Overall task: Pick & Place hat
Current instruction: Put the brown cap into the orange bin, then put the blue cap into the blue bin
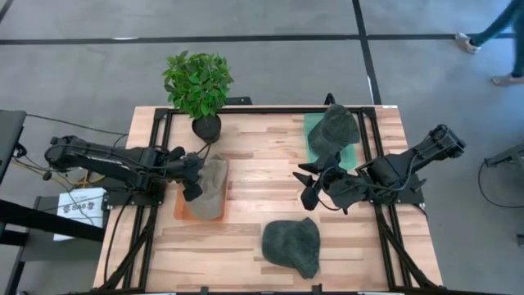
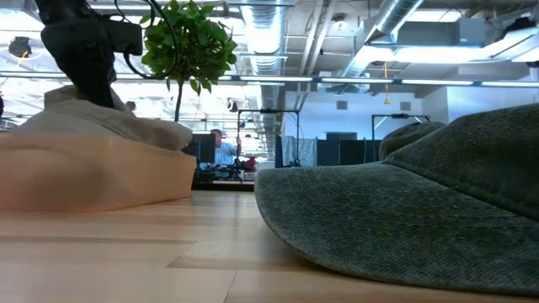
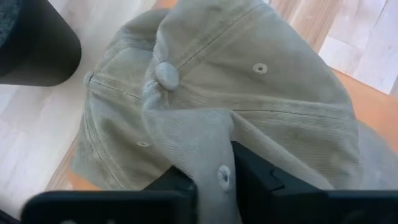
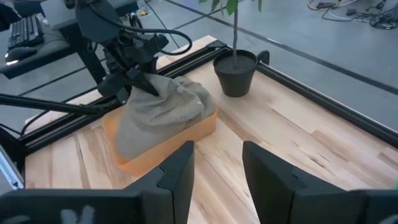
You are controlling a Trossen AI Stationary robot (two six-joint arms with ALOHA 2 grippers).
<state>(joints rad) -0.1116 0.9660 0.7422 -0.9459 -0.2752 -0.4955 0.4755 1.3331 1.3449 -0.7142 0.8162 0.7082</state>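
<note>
1. Where the high view looks down, the left gripper point(image 1: 192, 182) sits at the tan hat point(image 1: 211, 187), which lies in the orange tray point(image 1: 185, 210) just below the potted plant point(image 1: 199, 88).
2. The left wrist view shows the grip: a fold of tan hat point(image 3: 224, 106) pinched between narrow fingers point(image 3: 252, 171), apparently loosely.
3. Right gripper point(image 1: 311, 187), fingers moderately apart and empty, hovers right of the tray.
4. Green hat point(image 1: 293, 246) fills the low view's right side; another rests on a green mat point(image 1: 314, 131).

A tan hat point(image 4: 163, 111) lies in an orange tray point(image 4: 186, 135) near the potted plant point(image 4: 236, 73); the left gripper point(image 4: 138, 79) touches the hat's far side.
</note>
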